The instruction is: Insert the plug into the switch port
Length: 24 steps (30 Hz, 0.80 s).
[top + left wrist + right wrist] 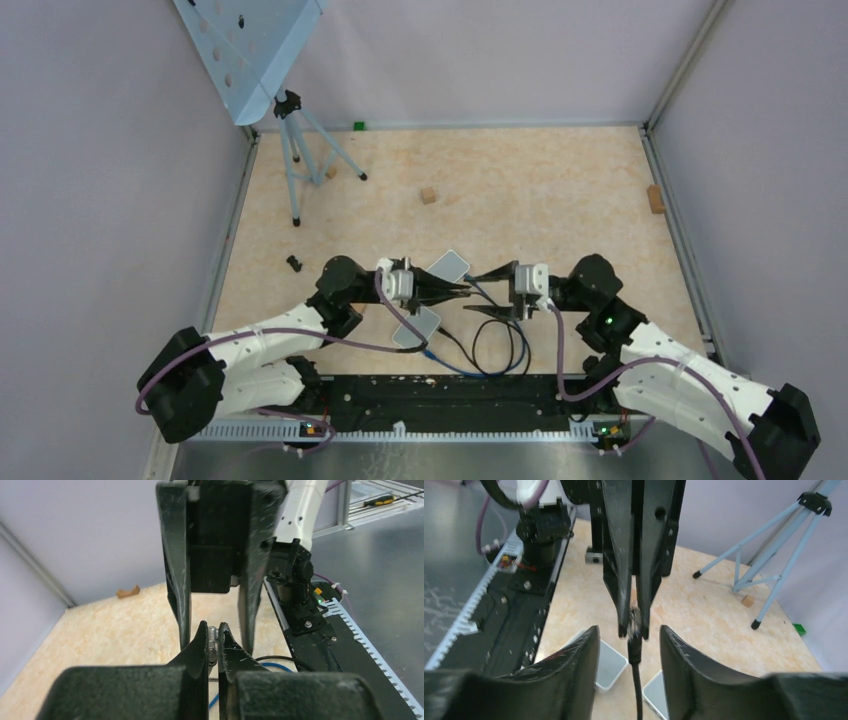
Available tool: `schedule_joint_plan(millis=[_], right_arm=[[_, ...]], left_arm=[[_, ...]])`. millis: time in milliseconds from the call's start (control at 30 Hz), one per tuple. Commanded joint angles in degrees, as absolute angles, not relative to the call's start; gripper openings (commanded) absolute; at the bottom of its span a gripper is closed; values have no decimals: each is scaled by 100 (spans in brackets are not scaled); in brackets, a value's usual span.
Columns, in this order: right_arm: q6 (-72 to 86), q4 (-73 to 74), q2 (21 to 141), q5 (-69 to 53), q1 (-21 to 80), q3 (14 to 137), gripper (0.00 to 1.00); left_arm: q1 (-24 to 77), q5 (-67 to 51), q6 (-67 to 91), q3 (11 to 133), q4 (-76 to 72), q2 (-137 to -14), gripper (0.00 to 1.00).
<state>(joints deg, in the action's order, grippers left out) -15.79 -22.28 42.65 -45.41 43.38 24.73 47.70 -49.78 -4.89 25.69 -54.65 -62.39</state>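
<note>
My left gripper [462,291] is shut on the clear plug [213,638], which shows between its fingertips in the left wrist view. The plug's black cable [636,670] hangs down from it and loops on the table [490,350]. My right gripper [629,628] is open, its fingers [179,580] standing on either side of the left gripper's tips without touching the plug [634,621]. Two small grey switch boxes lie under the grippers, one further back [448,265] and one nearer [415,327]. Their ports do not show.
A blue cable [440,357] lies beside the black one. A light blue tripod [300,165] with a perforated panel [250,50] stands at the back left. Small wooden blocks [428,195] [655,198], a green cube [358,126] and a black part [294,263] lie about. A black rail [440,400] runs along the near edge.
</note>
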Motion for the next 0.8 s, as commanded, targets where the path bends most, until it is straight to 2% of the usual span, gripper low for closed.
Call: schedule_joint_plan(millis=[0,100,267,333,433,567,633,700,767], right_arm=[[-1796,-2626,3964,-4343,4392,2366,56],[-1578,-2861,3779,-3413,4395,2121,63],[-383,-3777,3749,-1219,4395,1770,75],[131,-3479,3770,-422,4392,1963,78],[773,-1943,3770,500,4392,2672,79],[793,-1876,3827,690,4394,2693,80],[588,-2110,3884,288,4393,2530,80],[545,-2467,4006,-129,4394,2359,77],[646,-2907,4203,-522,4395,2227,68]], left_arm=[[4788,-3752,212,2777,-4916,-6174,0],[4791,-2445,1168,2663,-4710,-5966,0],[4783,368,4064,1946,-4438,-5549,0],[4786,651,4745,1700,-4451,-5489,0],[4781,739,5469,1501,-4354,-5401,0],[4785,949,6318,1236,-4303,-5203,0],[4789,1088,6719,1113,-4184,-5055,0],[4782,1219,7063,988,-4085,-4868,0],[4789,1439,7555,866,-3844,-4626,0]])
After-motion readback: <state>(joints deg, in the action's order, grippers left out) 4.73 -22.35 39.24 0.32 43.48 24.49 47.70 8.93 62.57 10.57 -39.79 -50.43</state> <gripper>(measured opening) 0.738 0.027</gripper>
